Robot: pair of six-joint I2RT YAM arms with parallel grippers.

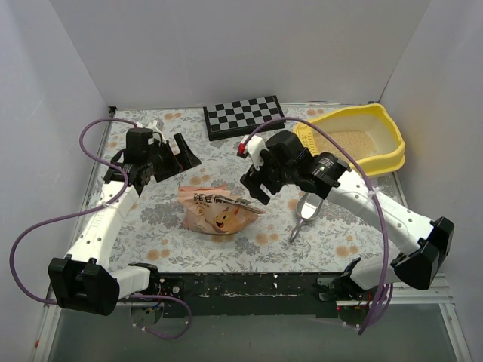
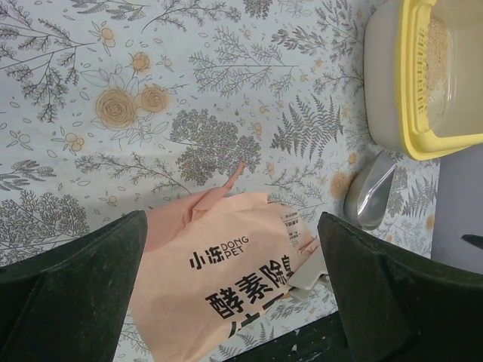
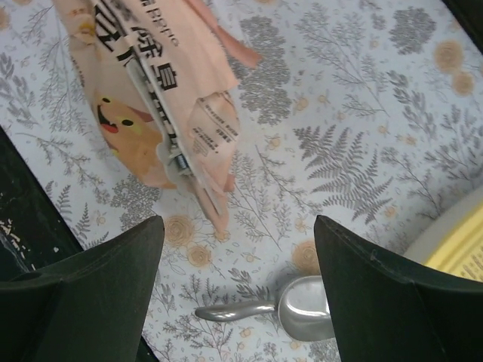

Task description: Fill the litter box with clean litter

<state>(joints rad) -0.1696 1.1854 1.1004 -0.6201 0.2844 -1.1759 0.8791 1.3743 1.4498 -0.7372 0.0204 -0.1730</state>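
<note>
The peach DONG PET bag (image 2: 226, 286) lies on the floral bench (image 2: 151, 90) below and in front of the wide-spread fingers (image 2: 75, 302) of the left tool (image 2: 232, 220). A silver scoop (image 2: 370, 194) lies beside it, near the yellow litter box (image 2: 411, 90) holding beige litter (image 2: 436, 45).

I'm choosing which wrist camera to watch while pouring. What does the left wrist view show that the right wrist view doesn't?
Only the left wrist: litter lying inside the box, and the brand print on the bag.
Only the right wrist: the handle of the scoop and the cat face on the bag.
Both: the bag, the scoop's bowl, part of the box's yellow rim, and the floral cloth.
</note>
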